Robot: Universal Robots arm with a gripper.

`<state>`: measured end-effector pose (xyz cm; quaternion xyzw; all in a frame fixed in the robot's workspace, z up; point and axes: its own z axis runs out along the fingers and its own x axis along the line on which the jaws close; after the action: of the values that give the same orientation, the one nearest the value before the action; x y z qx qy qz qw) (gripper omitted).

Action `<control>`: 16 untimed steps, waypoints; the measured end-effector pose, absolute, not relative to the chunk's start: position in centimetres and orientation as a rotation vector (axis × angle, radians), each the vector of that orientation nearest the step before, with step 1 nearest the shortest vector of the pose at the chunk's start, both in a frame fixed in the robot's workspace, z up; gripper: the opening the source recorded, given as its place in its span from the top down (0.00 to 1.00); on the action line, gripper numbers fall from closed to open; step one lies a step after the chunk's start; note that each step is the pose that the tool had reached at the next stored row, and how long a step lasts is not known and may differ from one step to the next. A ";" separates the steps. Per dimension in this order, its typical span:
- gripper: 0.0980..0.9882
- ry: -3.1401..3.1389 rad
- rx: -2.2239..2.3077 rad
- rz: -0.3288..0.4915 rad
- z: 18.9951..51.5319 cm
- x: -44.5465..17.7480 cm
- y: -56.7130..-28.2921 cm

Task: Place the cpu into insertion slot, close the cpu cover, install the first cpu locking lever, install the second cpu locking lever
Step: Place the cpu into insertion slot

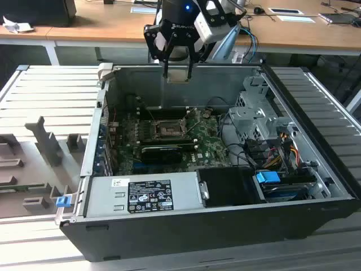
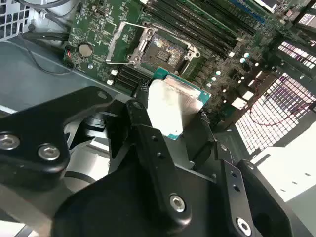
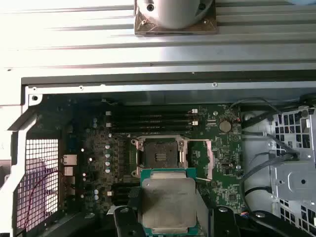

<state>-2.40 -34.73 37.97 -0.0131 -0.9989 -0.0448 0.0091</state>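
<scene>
The cpu (image 3: pixel 168 205) is pinched between the claw's (image 1: pixel 178 75) fingers; the claw points straight down over the open case (image 1: pixel 186 226); the insertion slot (image 3: pixel 159 157) lies well below it.

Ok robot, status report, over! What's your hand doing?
Hand shut on the cpu, above the open case. Insertion slot empty, cpu cover flipped open. Nothing seen blocking the slot.
</scene>
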 end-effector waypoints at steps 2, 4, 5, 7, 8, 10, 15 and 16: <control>0.52 -3.120 -0.106 -0.140 38.0 -2.4 -34.7; 0.52 -3.120 -0.115 -0.141 37.9 -2.4 -34.7; 0.52 -3.120 -0.120 -0.141 37.9 -2.4 -34.7; 0.52 -3.120 -0.129 -0.141 37.9 -2.4 -34.7; 0.52 -3.120 -0.133 -0.141 37.9 -2.4 -34.7; 0.52 -3.120 -0.140 -0.141 37.9 -2.4 -34.7; 0.52 -3.119 -0.166 -0.141 37.9 -2.4 -34.7; 0.52 -3.119 -0.174 -0.141 37.9 -2.4 -34.7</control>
<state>-2.40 -34.73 37.91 -0.0557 -0.9974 -0.0452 0.0071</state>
